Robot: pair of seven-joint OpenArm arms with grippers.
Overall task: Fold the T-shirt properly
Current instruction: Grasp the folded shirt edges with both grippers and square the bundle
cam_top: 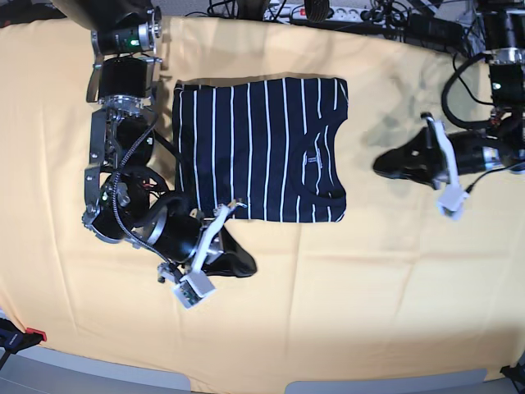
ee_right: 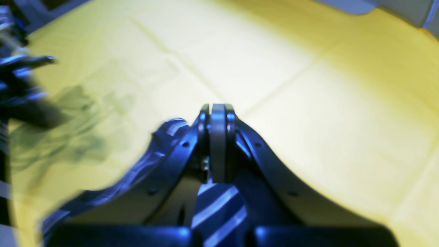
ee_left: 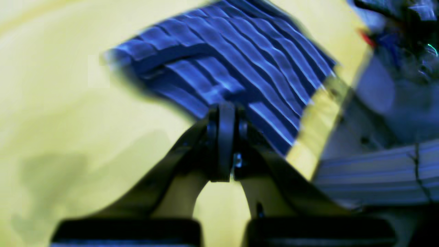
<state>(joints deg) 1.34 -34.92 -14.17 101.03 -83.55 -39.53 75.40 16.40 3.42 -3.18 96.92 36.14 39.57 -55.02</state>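
Closest to me, in the right wrist view, my right gripper (ee_right: 218, 144) has its jaws pressed together, and a strip of striped cloth runs down behind them between the finger arms, but I read it as high above the T-shirt (ee_right: 219, 209), holding nothing. From overhead that gripper (cam_top: 232, 215) sits at the shirt's near edge, toward the hem corner, where the fabric lies flat on the yellow cloth (cam_top: 344, 312) that covers the table.

My left gripper (ee_left: 224, 118) is also closed, jaws flat against each other, and I see nothing between them. In its own view the shirt (ee_left: 240, 65) lies just beyond the tips; overhead, though, that gripper (cam_top: 385, 167) hangs well apart from the garment, out past the neck end over bare yellow cloth, so I take it as holding nothing.

The T-shirt (cam_top: 262, 148) lies spread across the middle of the table, already narrowed into a rough rectangle, neck end toward the left arm's side, with only slight ripples on top.

My judgement on handling: it is light, thin and limp, so it will sag and drag from any single pinch, and stacked layers could slip or peel apart. I would grip at corners or along a doubled edge, catching all layers, and carry both ends evenly so the fold lands square. The yellow cloth beneath is soft too and could bunch if the fingers dig low.
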